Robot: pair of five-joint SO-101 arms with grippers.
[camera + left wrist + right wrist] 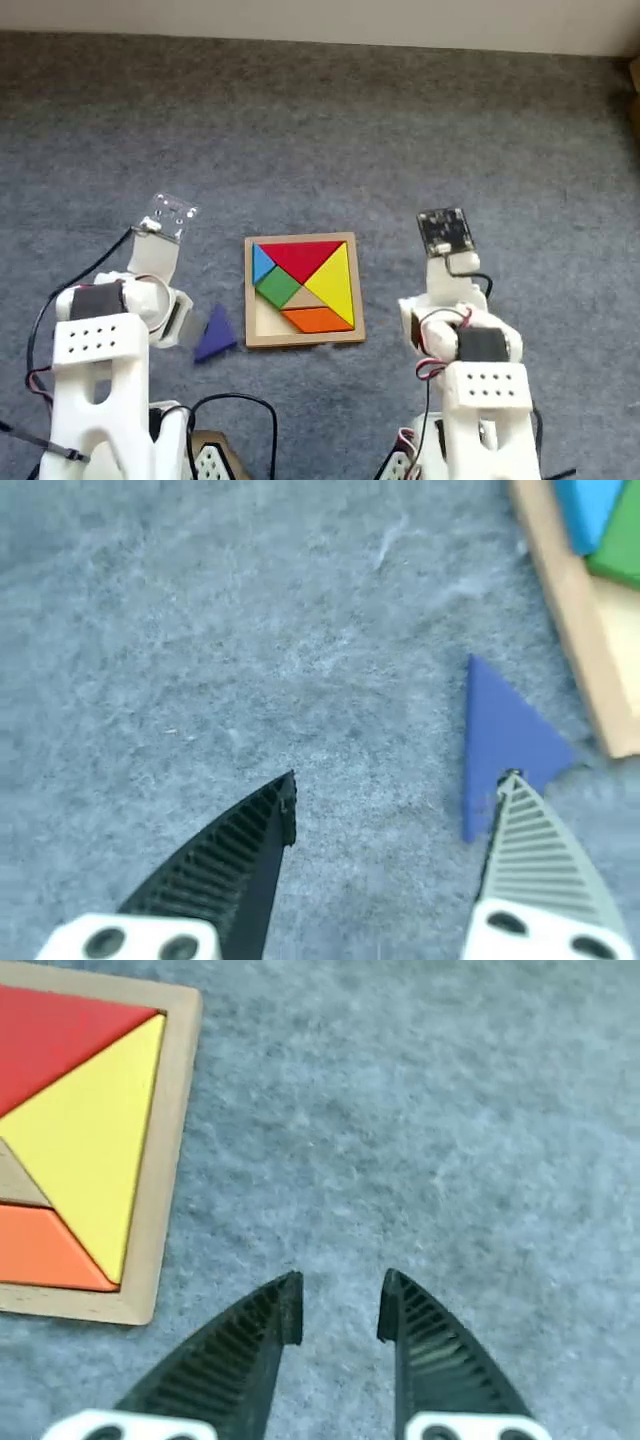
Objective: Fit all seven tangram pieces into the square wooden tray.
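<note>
The square wooden tray (352, 290) lies on the grey carpet between the two arms. It holds red (300, 258), yellow (335, 285), light blue (261, 262), green (277, 287), orange (315, 319) and small tan pieces; bare wood shows at its near-left corner. A dark blue triangle (505, 730) lies on the carpet just left of the tray, also seen from above (215, 334). My left gripper (398, 792) stands open over the carpet, its pale fingertip (512, 785) at the triangle's edge. My right gripper (340, 1295) is open by a narrow gap, empty, right of the tray's rim (165, 1160).
Grey carpet runs all around the tray, with open floor behind it and to both sides. Cables (235, 405) trail near the left arm's base. A pale wall edge runs along the far side.
</note>
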